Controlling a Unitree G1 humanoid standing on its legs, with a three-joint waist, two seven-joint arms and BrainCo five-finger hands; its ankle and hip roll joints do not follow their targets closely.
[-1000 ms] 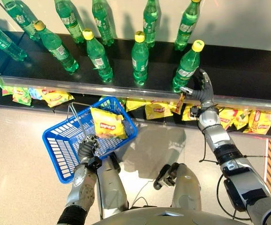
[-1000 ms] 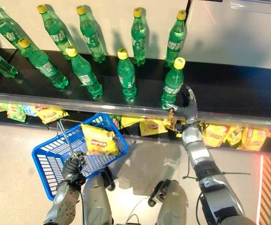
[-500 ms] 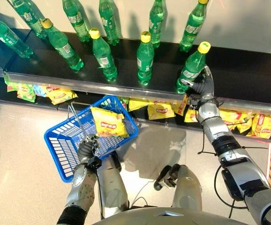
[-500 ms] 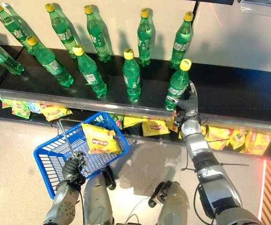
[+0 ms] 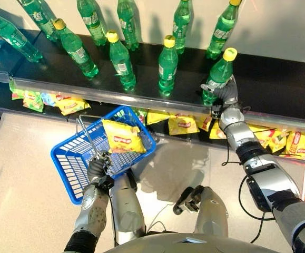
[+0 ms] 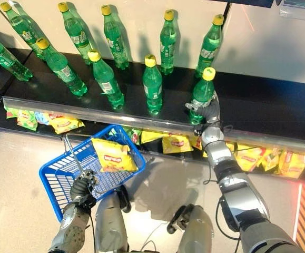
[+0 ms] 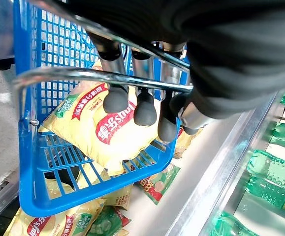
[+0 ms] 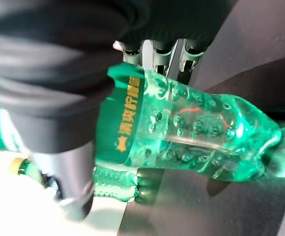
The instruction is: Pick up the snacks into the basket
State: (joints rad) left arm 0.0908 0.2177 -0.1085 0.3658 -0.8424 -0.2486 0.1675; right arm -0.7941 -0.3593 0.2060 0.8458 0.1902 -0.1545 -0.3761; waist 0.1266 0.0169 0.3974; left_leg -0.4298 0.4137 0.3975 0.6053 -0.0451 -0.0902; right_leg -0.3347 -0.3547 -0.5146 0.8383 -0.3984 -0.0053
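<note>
While the blue plastic mesh basket (image 5: pixel 84 158) is gripped by its wire handle in the left hand (image 5: pixel 97 169), a yellow crinkly snack bag (image 5: pixel 122 137) lies inside, beyond the fingers. Light, soft and crushable, such bags are best pinched at an edge. A green plastic bottle (image 6: pixel 201 97) is clasped by the right hand (image 6: pixel 209 112).

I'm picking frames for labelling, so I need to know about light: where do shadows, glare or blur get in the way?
Left eye view: the green bottles cast shadows up the pale wall; the floor gleams. Right wrist view: the right hand is a blurred dark mass over the bottle. Left wrist view: the left hand is dark and blurred, the blue basket crisp.
</note>
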